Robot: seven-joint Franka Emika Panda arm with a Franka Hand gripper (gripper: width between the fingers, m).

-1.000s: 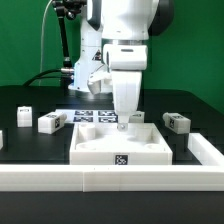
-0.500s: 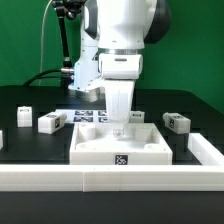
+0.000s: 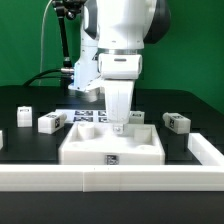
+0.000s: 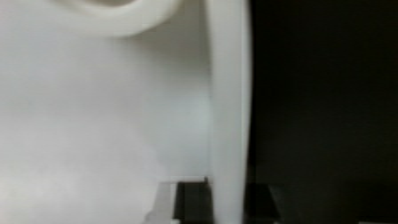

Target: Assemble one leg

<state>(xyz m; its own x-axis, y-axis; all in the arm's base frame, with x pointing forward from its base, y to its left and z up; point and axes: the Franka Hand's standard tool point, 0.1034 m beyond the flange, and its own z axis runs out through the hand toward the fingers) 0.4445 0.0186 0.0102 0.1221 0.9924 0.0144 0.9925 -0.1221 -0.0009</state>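
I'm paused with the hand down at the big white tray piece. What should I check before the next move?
1. Hand at the tray piece's far rim: ok.
2. Hand's grip on that rim: cannot tell; the fingertips are hidden and the wrist view is too close.
3. Tray piece lying flat on the table: ok.
4. Leg at the exterior view's left, apart from the tray piece: ok.
5. Second leg at the exterior view's right, apart too: ok.
6. Marker board unobstructed: not ok, partly hidden behind the hand.

green wall [image 3: 20, 40] (black table [image 3: 205, 105] below)
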